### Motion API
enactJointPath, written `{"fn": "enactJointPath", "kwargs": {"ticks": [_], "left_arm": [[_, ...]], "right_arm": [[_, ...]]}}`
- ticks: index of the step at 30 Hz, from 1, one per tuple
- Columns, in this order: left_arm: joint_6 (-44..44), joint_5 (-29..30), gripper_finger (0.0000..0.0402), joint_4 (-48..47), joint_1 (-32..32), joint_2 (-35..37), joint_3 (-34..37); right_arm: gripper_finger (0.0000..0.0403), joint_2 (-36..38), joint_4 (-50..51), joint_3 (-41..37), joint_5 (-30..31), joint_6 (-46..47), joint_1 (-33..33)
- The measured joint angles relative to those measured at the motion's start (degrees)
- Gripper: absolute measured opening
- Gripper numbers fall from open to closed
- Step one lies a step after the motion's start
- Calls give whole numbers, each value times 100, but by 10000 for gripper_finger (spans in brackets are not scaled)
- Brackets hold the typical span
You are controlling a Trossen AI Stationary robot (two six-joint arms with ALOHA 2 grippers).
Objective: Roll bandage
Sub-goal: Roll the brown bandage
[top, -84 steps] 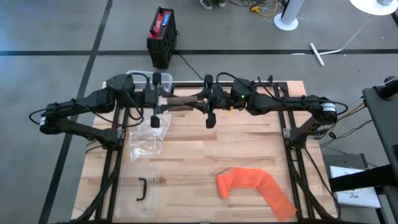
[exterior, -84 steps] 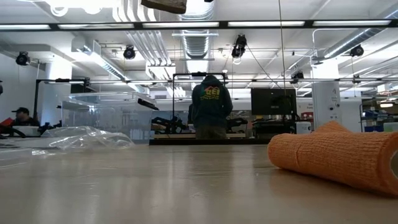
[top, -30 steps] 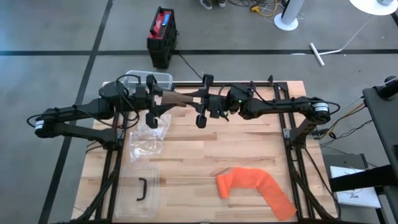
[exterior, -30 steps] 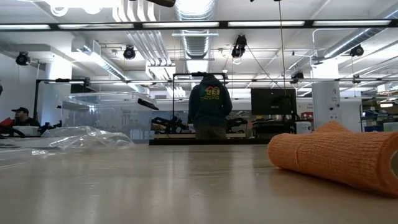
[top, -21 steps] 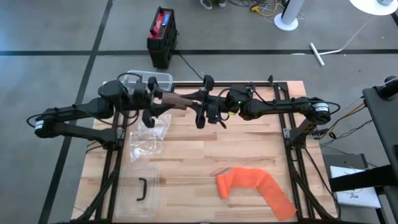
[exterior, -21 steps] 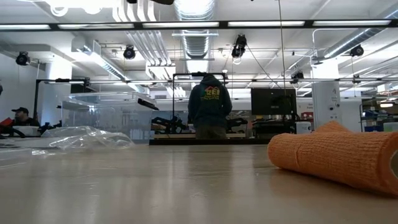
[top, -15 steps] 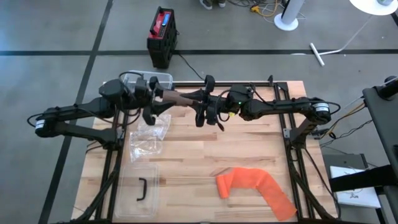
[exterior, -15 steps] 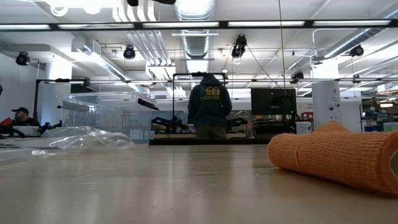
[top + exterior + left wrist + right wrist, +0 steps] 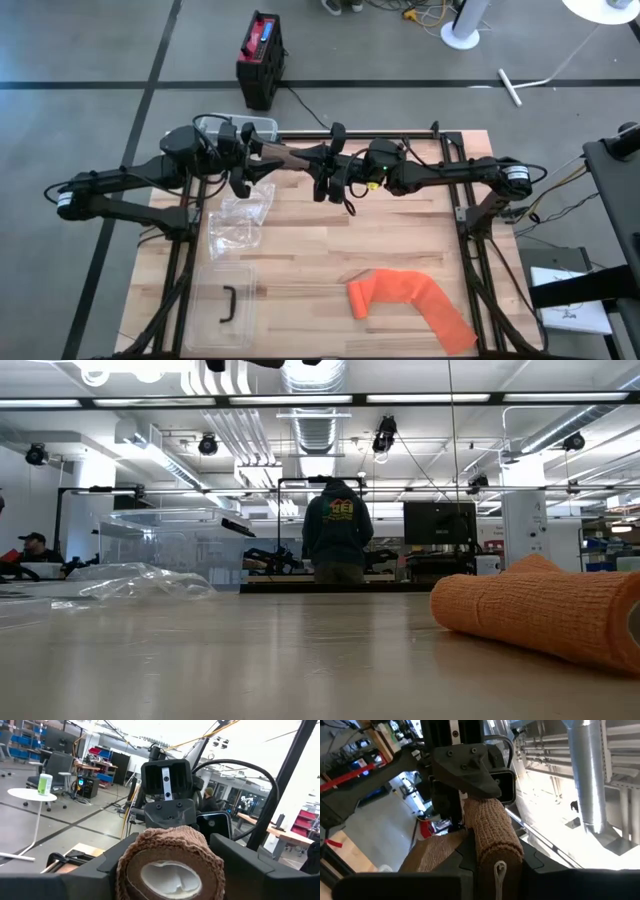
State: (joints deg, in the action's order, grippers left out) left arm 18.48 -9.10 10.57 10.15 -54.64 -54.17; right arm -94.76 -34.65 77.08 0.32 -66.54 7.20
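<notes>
Claws meet mid-air over the bench's far edge, sharing a tan bandage (image 9: 290,157).
Left claw (image 9: 243,166) grips the roll; right claw (image 9: 328,183) pinches its other end. Soft, light, compressible: judge a hold across the roll's body best.

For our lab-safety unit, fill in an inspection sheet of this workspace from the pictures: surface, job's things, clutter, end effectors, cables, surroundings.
Surface: wooden table, bare planks at the centre.
Job's things: brown bandage roll held in the air between both arms over the far edge; orange bandage lying partly unrolled near the front right.
Clutter: crumpled clear plastic bag; clear lid with a black handle at the front left; clear box at the far left corner.
End effectors: left end effector and right end effector each grip an end of the brown roll.
Cables: black lead on the floor.
Surroundings: red and black box on the floor; a person standing beyond the table.
</notes>
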Motion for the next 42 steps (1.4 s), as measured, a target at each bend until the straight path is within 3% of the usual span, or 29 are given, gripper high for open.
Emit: {"fn": "enactJointPath", "kwargs": {"ticks": [3, 7, 11, 13, 19, 24, 29, 37, 42], "left_arm": [[-48, 14, 206, -7, 0, -6, 0], [-188, 161, 139, -7, -1, -21, -4], [-502, 129, 66, -51, -2, -2, -2], [-710, -49, 49, -48, -9, 8, -2], [-1749, -567, 49, -106, -11, 110, 27], [-2167, -466, 60, -166, -12, 103, 33], [-2561, -84, 53, -314, -11, 40, 72], [-2703, 83, 59, -289, -9, 38, 76], [-2924, -185, 54, -307, -54, 36, 76]], "right_arm": [[64, 2, 109, 0, 11, 32, 0], [92, 2, 161, 0, 116, 528, -15], [145, 48, 362, 0, 212, 1539, -83], [180, 89, 590, 0, 294, 2214, -145], [289, 371, 1435, 190, 246, 3974, -348], [347, 490, 1965, 368, -278, 4710, -330], [354, 542, 2148, 633, -833, 5163, -358], [355, 492, 2199, 623, -308, 4906, -275], [350, 358, 2321, 616, -317, 5065, -179]]}}
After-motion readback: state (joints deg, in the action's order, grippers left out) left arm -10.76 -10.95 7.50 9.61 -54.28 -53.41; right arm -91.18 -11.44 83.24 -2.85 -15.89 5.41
